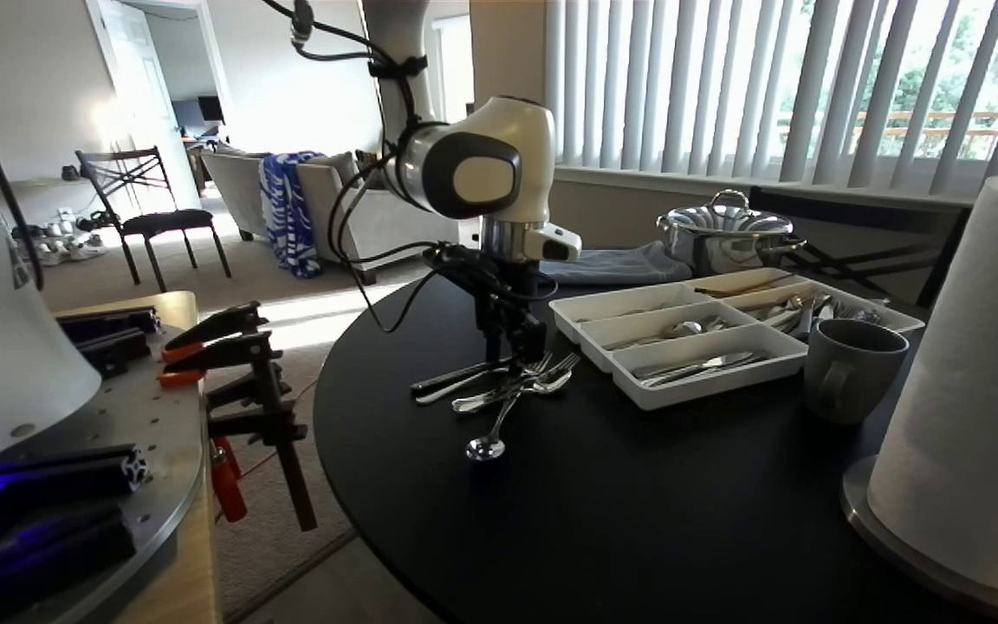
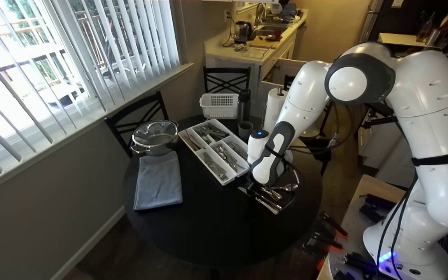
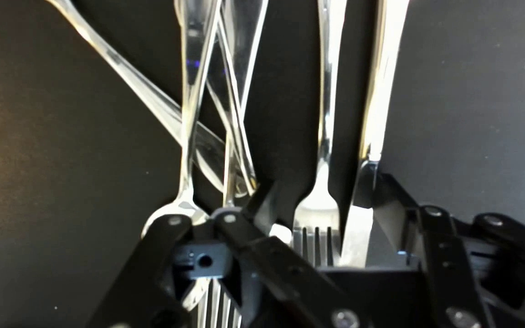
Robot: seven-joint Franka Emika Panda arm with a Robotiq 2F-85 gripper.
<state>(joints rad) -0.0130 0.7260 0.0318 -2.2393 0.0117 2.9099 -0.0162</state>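
My gripper (image 3: 324, 191) is open, pointing down, low over silverware on a black table. In the wrist view a fork (image 3: 318, 207) and a knife (image 3: 381, 91) lie side by side between the fingers. The knife is close to the right finger; I cannot tell if they touch. Left of the left finger is a crossed pile with a spoon (image 3: 176, 210), fork tines (image 3: 219, 305) and a slanting handle (image 3: 130, 75). The gripper also shows in both exterior views (image 1: 512, 347) (image 2: 251, 187). A spoon bowl (image 1: 485, 448) sticks out of the pile. Parts of the pile are hidden behind the gripper.
A white cutlery tray (image 1: 651, 394) with silverware in its compartments stands beside the gripper. Around it are a grey mug (image 1: 850, 368), a paper towel roll (image 1: 975, 390), a steel pot (image 2: 156, 146), a folded grey cloth (image 2: 158, 181), a white basket (image 2: 219, 111) and a dark bottle (image 2: 243, 107).
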